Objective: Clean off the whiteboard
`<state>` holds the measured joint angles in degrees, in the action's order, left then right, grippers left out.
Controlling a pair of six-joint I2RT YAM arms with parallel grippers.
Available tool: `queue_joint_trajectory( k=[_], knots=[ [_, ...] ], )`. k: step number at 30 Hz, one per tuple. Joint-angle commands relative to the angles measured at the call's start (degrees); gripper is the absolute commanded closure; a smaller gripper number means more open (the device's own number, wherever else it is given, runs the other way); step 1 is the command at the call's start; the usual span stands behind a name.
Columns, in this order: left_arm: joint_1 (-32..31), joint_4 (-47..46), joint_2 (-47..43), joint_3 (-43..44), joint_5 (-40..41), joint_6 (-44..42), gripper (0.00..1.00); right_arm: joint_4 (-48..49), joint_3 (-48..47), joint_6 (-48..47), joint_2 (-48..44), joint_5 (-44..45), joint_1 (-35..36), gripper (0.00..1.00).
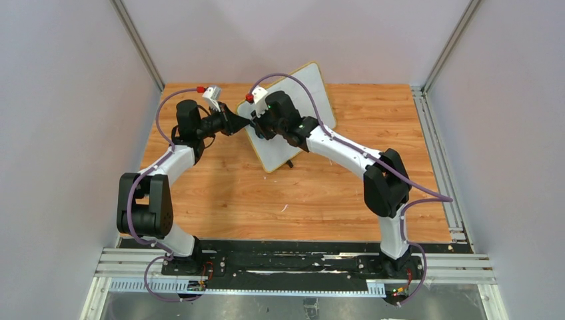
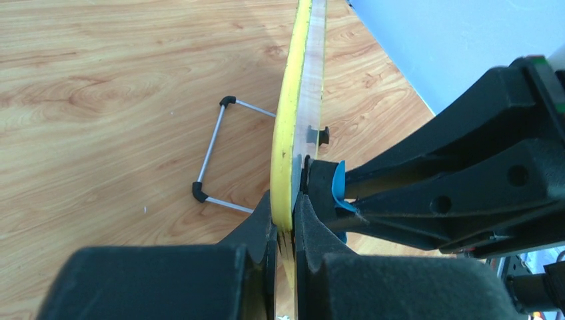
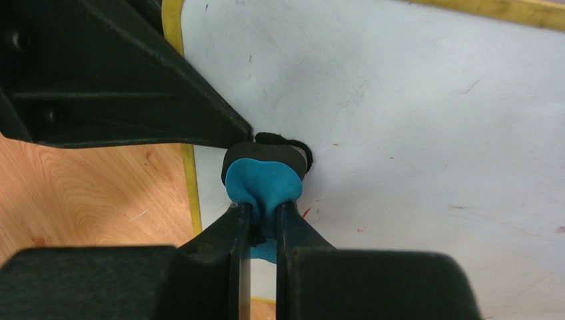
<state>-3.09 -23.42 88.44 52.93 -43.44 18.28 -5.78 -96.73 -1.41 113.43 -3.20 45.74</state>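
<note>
The whiteboard stands tilted at the table's back centre, white with a thin yellow rim. My left gripper is shut on its left edge; in the left wrist view the jaws clamp the yellow rim. My right gripper is shut on a blue eraser with a black felt pad and presses it against the board face near the left rim, right beside the left gripper's finger. Only faint red specks show on the board near the eraser.
The board's wire stand with black corner pieces rests on the wooden tabletop behind the board. Grey walls close in the left, back and right. Metal rails run along the table's right edge.
</note>
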Motion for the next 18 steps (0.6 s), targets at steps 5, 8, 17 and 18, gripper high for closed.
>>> queue_joint_trajectory(
  k=[5, 8, 17, 18],
  knots=[
    [-0.4, 4.8, 0.7, -1.7, 2.2, -12.2, 1.0, 0.2, -7.1, -2.5, 3.7, 1.5, -4.7, 1.0],
    [-0.5, 4.8, 1.2, -1.6, 2.2, -12.2, 1.0, 0.6, -5.3, -2.3, 2.7, 1.2, -5.7, 0.99],
    [-0.7, 4.8, 1.9, -0.9, 2.5, -12.2, 1.0, 7.3, 8.2, 2.5, -2.1, -0.2, -5.8, 0.99],
    [-0.8, 4.8, 1.8, -1.0, 2.6, -12.2, 1.0, 7.7, 9.2, 3.2, -2.1, -0.5, -5.8, 0.99]
  ],
)
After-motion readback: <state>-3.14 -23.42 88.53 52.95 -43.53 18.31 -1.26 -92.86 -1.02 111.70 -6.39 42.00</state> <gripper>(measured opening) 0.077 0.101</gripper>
